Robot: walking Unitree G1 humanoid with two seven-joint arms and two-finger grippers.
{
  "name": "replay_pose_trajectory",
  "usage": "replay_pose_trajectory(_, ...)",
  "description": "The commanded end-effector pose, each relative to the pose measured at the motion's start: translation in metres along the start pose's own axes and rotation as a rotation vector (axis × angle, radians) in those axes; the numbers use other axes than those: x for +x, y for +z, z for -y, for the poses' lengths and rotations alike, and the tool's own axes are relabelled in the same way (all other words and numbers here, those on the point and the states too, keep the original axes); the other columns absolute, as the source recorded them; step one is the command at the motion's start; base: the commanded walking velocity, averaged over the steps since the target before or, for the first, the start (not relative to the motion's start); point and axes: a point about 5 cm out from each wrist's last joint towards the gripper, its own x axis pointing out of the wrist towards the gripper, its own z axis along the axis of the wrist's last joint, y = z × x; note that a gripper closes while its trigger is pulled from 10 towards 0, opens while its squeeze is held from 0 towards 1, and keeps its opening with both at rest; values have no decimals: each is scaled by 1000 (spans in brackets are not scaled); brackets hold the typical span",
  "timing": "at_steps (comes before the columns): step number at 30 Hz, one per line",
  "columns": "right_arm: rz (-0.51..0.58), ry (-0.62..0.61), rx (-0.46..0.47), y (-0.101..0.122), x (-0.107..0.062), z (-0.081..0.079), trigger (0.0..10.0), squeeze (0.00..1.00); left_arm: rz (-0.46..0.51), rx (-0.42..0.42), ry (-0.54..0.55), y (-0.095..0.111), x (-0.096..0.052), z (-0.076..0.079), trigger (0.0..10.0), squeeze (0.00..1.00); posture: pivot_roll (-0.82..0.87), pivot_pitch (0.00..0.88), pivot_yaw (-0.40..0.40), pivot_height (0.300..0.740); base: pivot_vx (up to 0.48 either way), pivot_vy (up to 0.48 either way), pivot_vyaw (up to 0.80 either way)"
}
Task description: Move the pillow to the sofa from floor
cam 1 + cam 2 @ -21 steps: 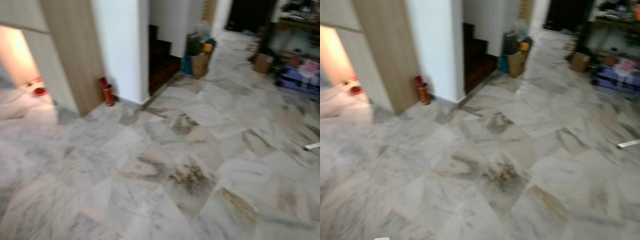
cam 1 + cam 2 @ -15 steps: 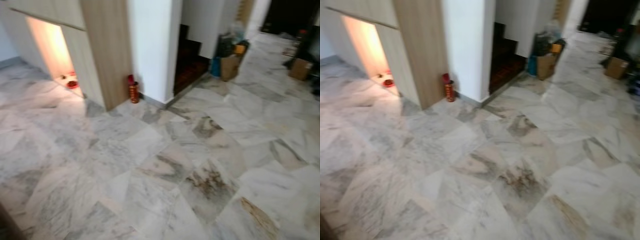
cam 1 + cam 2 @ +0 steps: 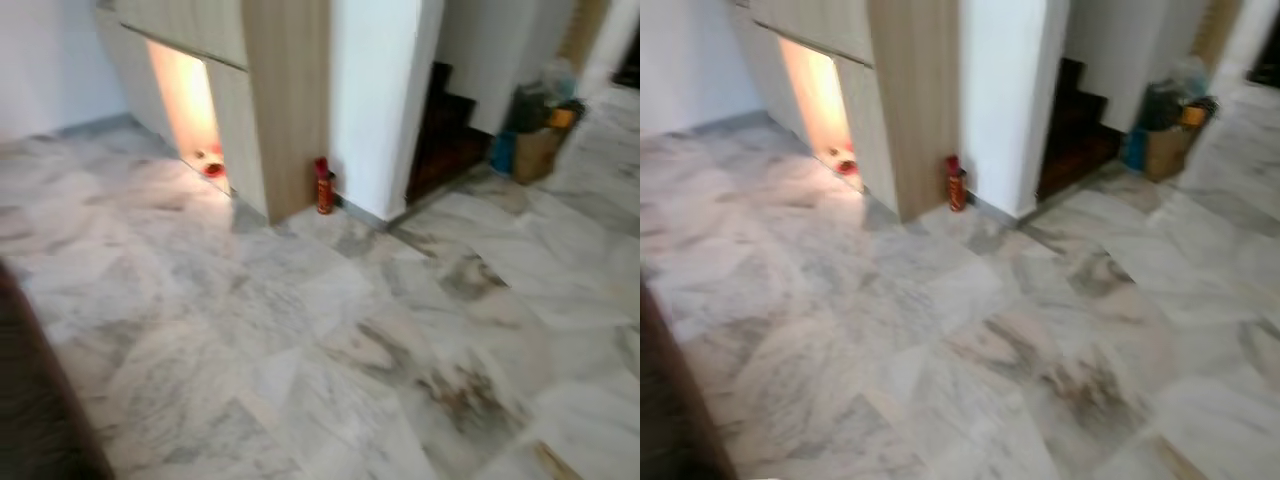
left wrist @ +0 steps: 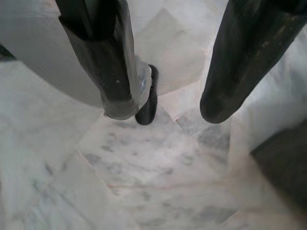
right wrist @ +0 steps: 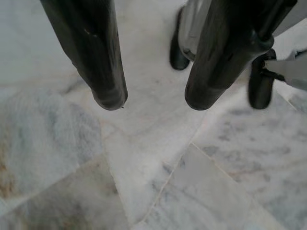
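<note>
— Pillow: where was it?
— I could not tell. Before me lay a grey-veined marble floor [image 3: 300,330], and the picture was blurred.
— And your hands?
— My left gripper [image 4: 167,108] hung over the tiles, its fingers set apart with nothing between them. My right gripper [image 5: 153,98] did the same, spread and holding nothing.
— What stood far off?
— A wooden cabinet [image 3: 285,90] with a warmly lit opening [image 3: 185,100] at its left, low down. Just right of the cabinet, a red canister [image 3: 323,187] stood on the floor against a white wall [image 3: 375,90]. Further right were dark steps [image 3: 445,130], then a cardboard box [image 3: 537,152].
— Near you?
— A dark brown shape [image 3: 35,400] at the near left; what it was, I could not tell.
</note>
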Motion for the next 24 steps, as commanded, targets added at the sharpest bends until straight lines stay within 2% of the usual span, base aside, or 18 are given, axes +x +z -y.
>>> replay_pose_trajectory(1, 144, 61, 150, 71, 17, -40, 10000, 0, -3, 262, 66, 30, 5, -16, 10000, 0, 97, 48, 14, 740, 0, 0, 800)
replay_pose_trajectory(4, 136, 55, 150, 69, 17, -40, 10000, 0, -32, 306, 47, 24, 4, -14, 10000, 0, 101, 66, 12, 740, 0, 0, 800)
replay_pose_trajectory(7, 116, 52, 143, 67, 17, -38, 10000, 0, -40, 298, 51, 20, 4, -14, 10000, 0, 98, 78, 10, 740, 0, 0, 800)
replay_pose_trajectory(8, 111, 60, 92, 66, 17, -39, 10000, 0, -40, 307, 59, 20, 3, -15, 10000, 0, 94, 83, 5, 740, 0, 0, 800)
replay_pose_trajectory(9, 111, 60, 92, 66, 17, -39, 10000, 0, -40, 307, 59, 20, 3, -15, 10000, 0, 94, 83, 5, 740, 0, 0, 800)
replay_pose_trajectory(11, 111, 69, 32, 66, 17, -41, 10000, 0, -40, 320, 66, 20, 3, -16, 10000, 0, 94, 83, 5, 740, 0, 0, 800)
replay_pose_trajectory(15, 112, 69, 83, 66, 17, -40, 10000, 0, -42, 307, 63, 19, 3, -16, 10000, 0, 99, 99, -1, 740, 0, 0, 728)
replay_pose_trajectory(24, 116, 69, 88, 67, 17, -39, 10000, 0, -45, 299, 68, 18, 3, -13, 10000, 0, 103, 109, 2, 740, 0, 0, 800)
